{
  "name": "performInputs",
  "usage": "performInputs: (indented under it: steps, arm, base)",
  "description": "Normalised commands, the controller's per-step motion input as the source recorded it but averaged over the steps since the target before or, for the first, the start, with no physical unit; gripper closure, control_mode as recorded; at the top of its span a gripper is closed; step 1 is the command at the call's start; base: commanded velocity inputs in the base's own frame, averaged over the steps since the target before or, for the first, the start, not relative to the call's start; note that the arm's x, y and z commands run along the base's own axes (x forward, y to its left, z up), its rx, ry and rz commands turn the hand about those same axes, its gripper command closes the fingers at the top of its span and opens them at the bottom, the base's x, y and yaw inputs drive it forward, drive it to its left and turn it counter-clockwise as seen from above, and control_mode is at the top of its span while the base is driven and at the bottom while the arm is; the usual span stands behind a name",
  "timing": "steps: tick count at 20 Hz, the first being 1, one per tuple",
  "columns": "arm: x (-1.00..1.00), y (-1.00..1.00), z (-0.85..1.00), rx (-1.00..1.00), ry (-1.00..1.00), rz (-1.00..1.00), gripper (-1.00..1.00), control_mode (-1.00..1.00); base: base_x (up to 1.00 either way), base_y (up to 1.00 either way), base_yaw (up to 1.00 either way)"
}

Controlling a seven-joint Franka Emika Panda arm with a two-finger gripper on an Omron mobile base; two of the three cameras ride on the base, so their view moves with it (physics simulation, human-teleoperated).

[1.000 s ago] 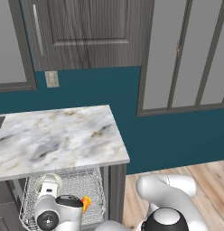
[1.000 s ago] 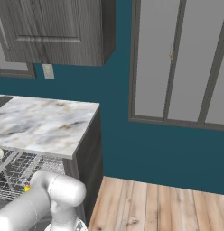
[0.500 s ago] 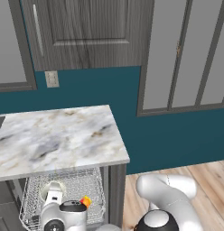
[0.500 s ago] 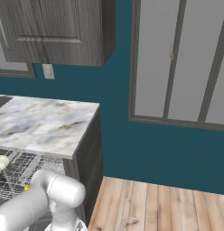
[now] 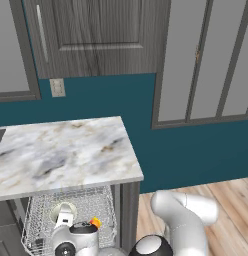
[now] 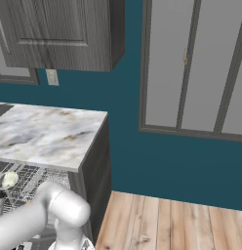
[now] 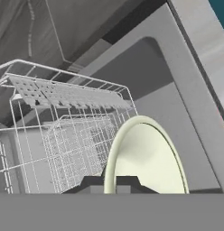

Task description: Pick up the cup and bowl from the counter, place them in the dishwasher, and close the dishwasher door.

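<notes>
My gripper is shut on the rim of the pale greenish bowl, which is held tilted on edge over the dishwasher's white wire rack. From the left base the bowl hangs inside the rack, under the marble counter, with my hand just below it. A yellow cup with an orange mark stands in the rack to the bowl's right, partly hidden by my arm. From the right base the bowl sits at the left edge over the rack. The dishwasher door is open, partly in view below the rack.
Grey inner walls of the dishwasher close in around the rack. A dark side panel flanks the opening. Dark wood-grain cabinets hang over the counter. Teal wall and wooden floor lie to the right.
My hand has carried the bowl a little lower and to the right, into the rack. The cup has not moved.
</notes>
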Motion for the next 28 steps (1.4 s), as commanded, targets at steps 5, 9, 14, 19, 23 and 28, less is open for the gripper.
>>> performInputs:
  steps: [5,9,14,19,23,28]
  arm:
    - [0.49,0.00,-0.58,0.00,0.05,0.00,1.00,-1.00]
    - [0.33,0.00,-0.61,0.00,0.04,0.00,1.00,-1.00]
    - [0.04,0.09,-0.64,0.00,0.01,0.00,1.00,-1.00]
    - [-0.01,0.25,-0.64,0.00,0.00,0.00,1.00,-1.00]
    - [-0.24,0.45,-0.64,-0.02,0.00,0.00,1.00,-1.00]
    - [-0.60,0.62,-0.71,-0.02,-0.01,0.00,-1.00,-1.00]
  base:
    - [0.00,0.00,0.00]
    - [0.00,0.00,0.00]
    - [0.00,0.00,0.00]
    - [0.00,0.00,0.00]
    - [0.00,0.00,0.00]
    - [0.00,0.00,0.00]
